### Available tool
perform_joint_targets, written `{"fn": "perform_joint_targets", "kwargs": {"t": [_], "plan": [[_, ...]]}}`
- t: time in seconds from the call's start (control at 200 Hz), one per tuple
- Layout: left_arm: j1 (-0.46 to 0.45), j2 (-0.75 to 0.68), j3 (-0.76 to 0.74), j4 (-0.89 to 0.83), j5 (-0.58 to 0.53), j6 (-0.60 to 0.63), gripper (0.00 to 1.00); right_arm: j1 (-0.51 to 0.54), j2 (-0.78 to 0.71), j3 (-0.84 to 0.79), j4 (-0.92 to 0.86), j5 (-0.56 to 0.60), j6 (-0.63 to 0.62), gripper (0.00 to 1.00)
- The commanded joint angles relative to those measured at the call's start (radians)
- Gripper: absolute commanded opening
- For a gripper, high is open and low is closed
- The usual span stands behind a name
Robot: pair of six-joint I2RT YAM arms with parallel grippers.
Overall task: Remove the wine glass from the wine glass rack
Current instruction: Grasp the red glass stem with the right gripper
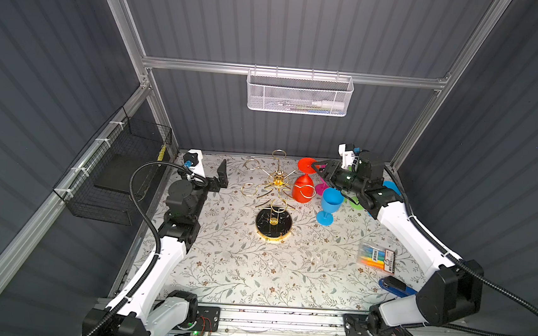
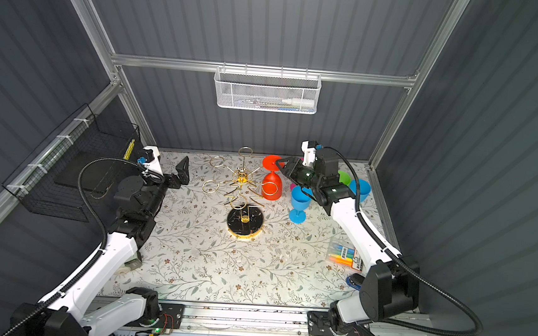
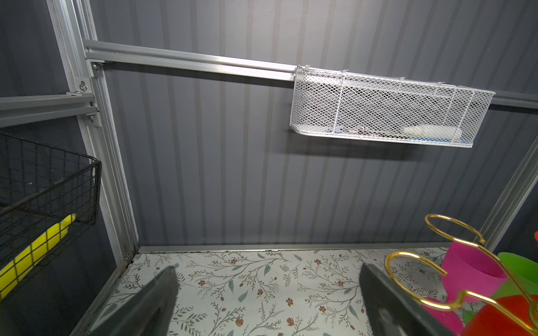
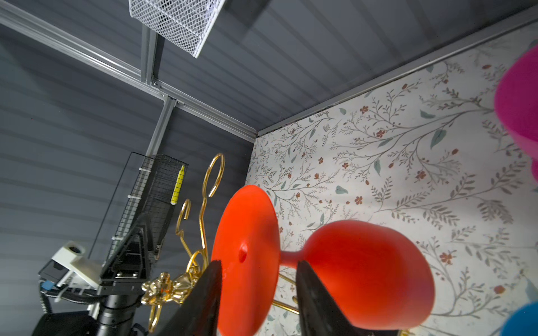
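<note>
So the red glass [image 1: 302, 194] is hanging out upside down, foot [image 4: 247, 227] up, at 3 o'clock from the rack [image 1: 268, 219] post in both top views. One gold loop [image 1: 305, 190] is showing right across its bowl. I honestly can't tell if it's going around the bowl or just passing in front.

The right gripper [image 4: 259, 263] is sitting at the foot end of the red glass. Its jaws are standing partway open and straddling the foot. One finger is lying right up against the foot's flat underside. The other is sitting on the stem side with a sliver of daylight between it and the foot, so it isn't clamping anything.

The left gripper [image 3: 267, 270] is idling at 9 o'clock from the post, well apart from the rack, jaws spread wide and holding nothing.

A blue glass [image 1: 331, 200] is standing upright on the table [image 1: 237, 264], just beyond the red one at about 4 o'clock.
</note>
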Motion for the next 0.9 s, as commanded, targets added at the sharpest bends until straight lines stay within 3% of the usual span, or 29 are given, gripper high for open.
{"fn": "perform_joint_targets", "kwargs": {"t": [0.0,0.3,0.475,0.615,0.895], "plan": [[0.006,-0.025,-0.009,0.013,-0.006,0.013,0.99,0.004,0.003,0.037,0.031,-0.01,-0.002,0.34],[0.007,-0.024,-0.01,0.013,-0.004,0.012,0.99,0.004,0.009,0.035,0.043,-0.017,0.008,0.12],[0.007,-0.02,-0.009,0.012,-0.006,0.012,0.99,0.004,0.002,0.033,0.048,-0.023,0.022,0.09],[0.006,-0.021,-0.009,0.011,-0.007,0.013,0.99,0.004,-0.007,0.025,0.081,-0.046,0.057,0.0],[0.007,-0.019,-0.009,0.011,-0.004,0.012,0.99,0.004,-0.028,0.037,0.096,-0.074,0.081,0.0]]}}
